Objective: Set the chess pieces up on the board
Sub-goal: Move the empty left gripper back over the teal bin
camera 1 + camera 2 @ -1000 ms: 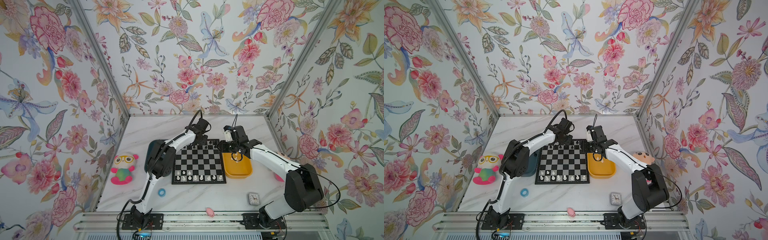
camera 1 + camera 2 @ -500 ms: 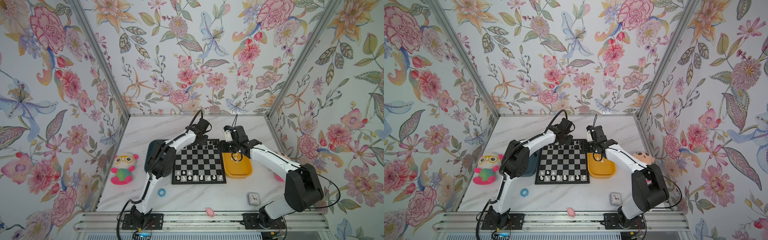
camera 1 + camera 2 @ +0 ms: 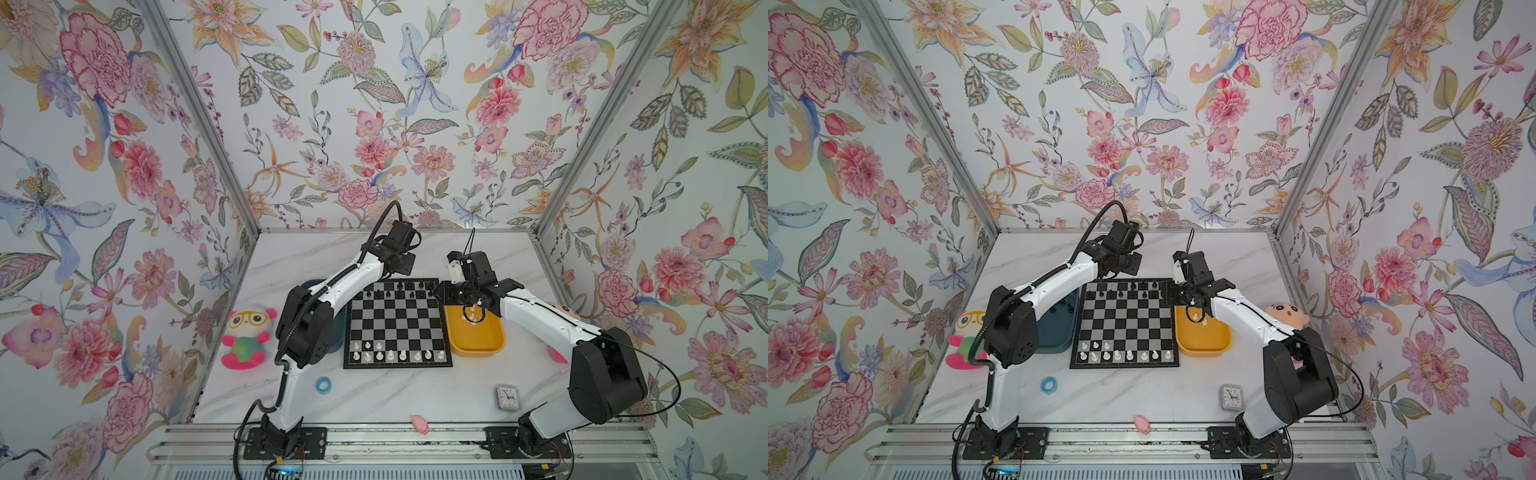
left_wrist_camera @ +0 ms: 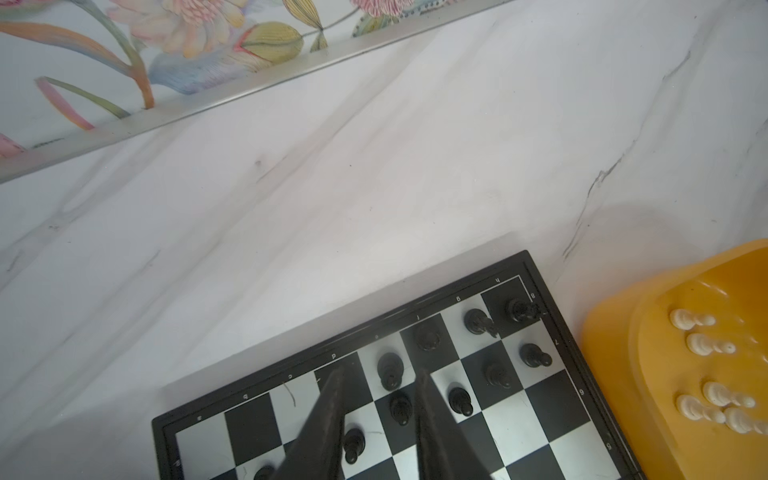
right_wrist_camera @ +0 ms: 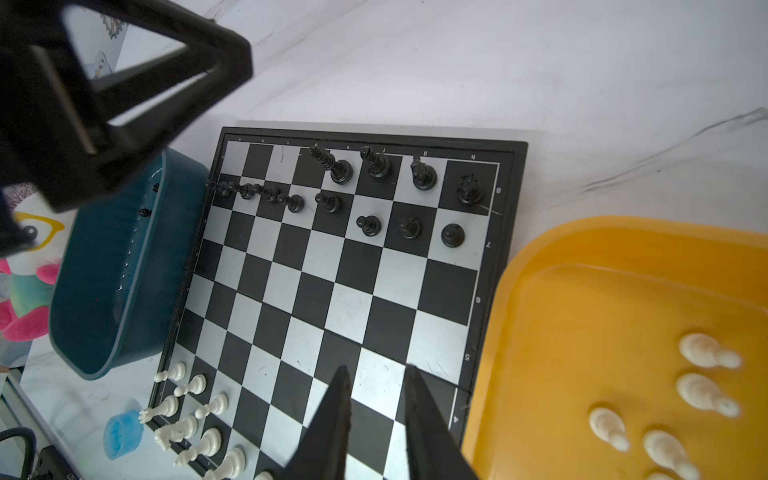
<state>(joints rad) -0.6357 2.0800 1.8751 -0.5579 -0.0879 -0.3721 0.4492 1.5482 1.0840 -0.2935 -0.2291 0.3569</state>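
Standing upright in the yellow bin point(image 5: 602, 324), the loose white pawns point(image 5: 706, 356) were the chess pieces I judged next in line. They sat off to one side of the right gripper point(image 5: 377, 370) rather than under it — its two fingers pointed down at bare squares near the edge of the board point(image 3: 395, 328) that borders the bin, and stood a little apart with nothing between them. Each pawn's long axis ran upright, across the line joining those fingers. By my reckoning the wrist would need a short sideways shift before it could close over a pawn's narrow waist. The right arm was plainly the nearer one: in both top views its forearm stretched over the bin, elbow out toward the right wall, wrist bent in toward the board's far right corner. White pieces point(image 3: 390, 356) filled the nearest row and three squares of the next; black pieces point(image 5: 409, 227) held the whole second-farthest row and half of the farthest. The left gripper point(image 4: 379, 369) hung over that far row, jaws likewise apart and clamped on nothing — the black pieces stood well below, touching neither finger. The left arm reached out long over the teal bin point(image 5: 108, 291), where a couple of small dark shapes, likely black pieces, showed.
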